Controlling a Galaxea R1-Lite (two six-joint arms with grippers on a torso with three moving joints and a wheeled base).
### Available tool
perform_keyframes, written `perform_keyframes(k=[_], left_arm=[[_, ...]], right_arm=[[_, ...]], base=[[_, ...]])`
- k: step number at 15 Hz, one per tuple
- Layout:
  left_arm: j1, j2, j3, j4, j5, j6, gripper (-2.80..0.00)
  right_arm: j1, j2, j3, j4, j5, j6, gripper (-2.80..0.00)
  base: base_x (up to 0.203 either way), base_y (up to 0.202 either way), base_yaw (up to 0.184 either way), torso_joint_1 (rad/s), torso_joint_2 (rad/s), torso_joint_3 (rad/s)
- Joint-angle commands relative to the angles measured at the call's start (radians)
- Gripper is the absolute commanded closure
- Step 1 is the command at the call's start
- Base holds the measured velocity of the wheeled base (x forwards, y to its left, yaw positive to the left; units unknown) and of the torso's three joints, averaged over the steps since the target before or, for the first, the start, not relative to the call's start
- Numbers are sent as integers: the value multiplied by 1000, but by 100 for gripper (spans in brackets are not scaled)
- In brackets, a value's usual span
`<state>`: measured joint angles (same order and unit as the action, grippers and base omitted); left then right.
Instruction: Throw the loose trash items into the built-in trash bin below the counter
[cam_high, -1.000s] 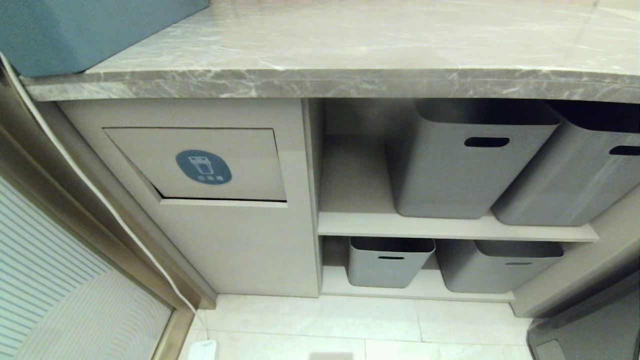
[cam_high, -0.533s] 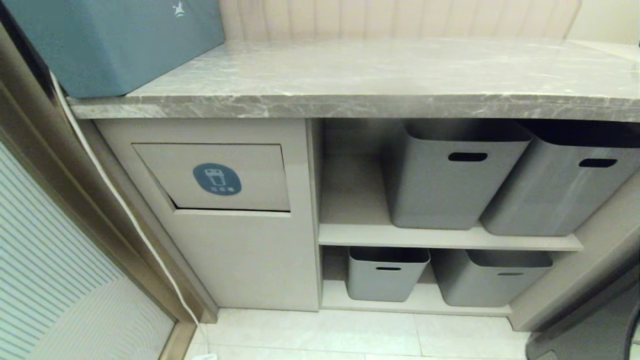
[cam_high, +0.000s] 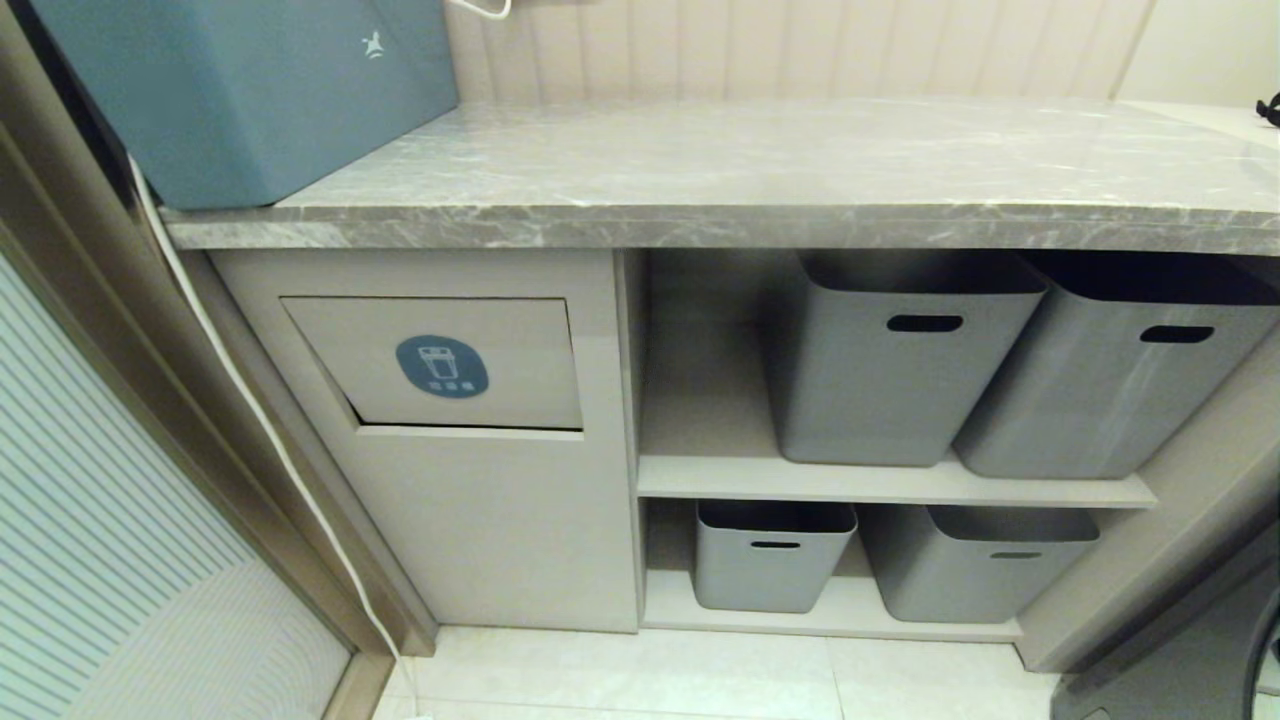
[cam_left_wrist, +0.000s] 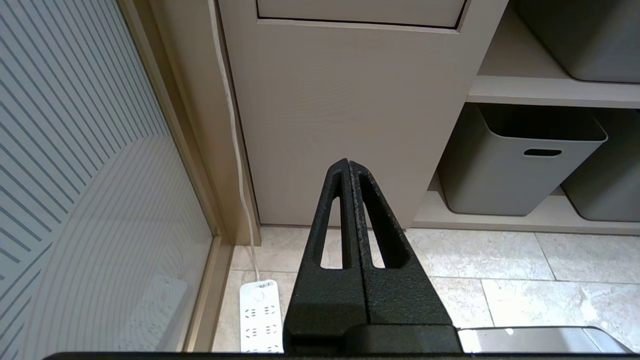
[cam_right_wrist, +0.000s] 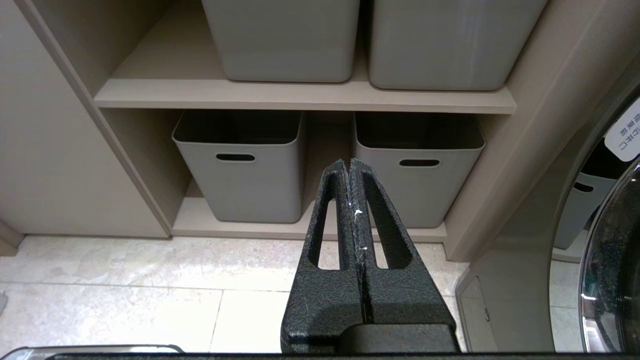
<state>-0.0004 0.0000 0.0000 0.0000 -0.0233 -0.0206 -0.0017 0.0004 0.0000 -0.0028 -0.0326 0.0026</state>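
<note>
Below the counter's (cam_high: 760, 165) left end, the built-in trash bin (cam_high: 440, 365) sits in the beige cabinet front, its flap with the round blue sticker lying nearly flush, a thin dark gap along its lower edge. No loose trash shows on the stone slab. Compared with a second ago the whole head view has tipped upward: more of the counter top and the ribbed wall behind it now appear, while the cabinet itself has not shifted. A teal box (cam_high: 240, 95) stands on the counter's left end. Right of the bin, grey tubs (cam_high: 900, 360) fill open shelves. Both grippers hang low over the pale floor tiles (cam_left_wrist: 500, 265), the left gripper (cam_left_wrist: 348, 165) facing the cabinet panel, the right gripper (cam_right_wrist: 348, 164) facing the lower tubs, each with fingers pressed together and holding nothing.
</note>
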Motion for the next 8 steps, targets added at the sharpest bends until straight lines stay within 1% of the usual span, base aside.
perform_keyframes(k=[1, 8], left_arm=[[0, 2, 3, 0, 0, -1, 0], [0, 2, 3, 0, 0, -1, 0]], right_arm=[[0, 0, 2, 0, 0, -1, 0], [0, 1, 2, 1, -3, 0, 0]], base=[[0, 0, 0, 0, 0, 0], [0, 0, 0, 0, 0, 0]])
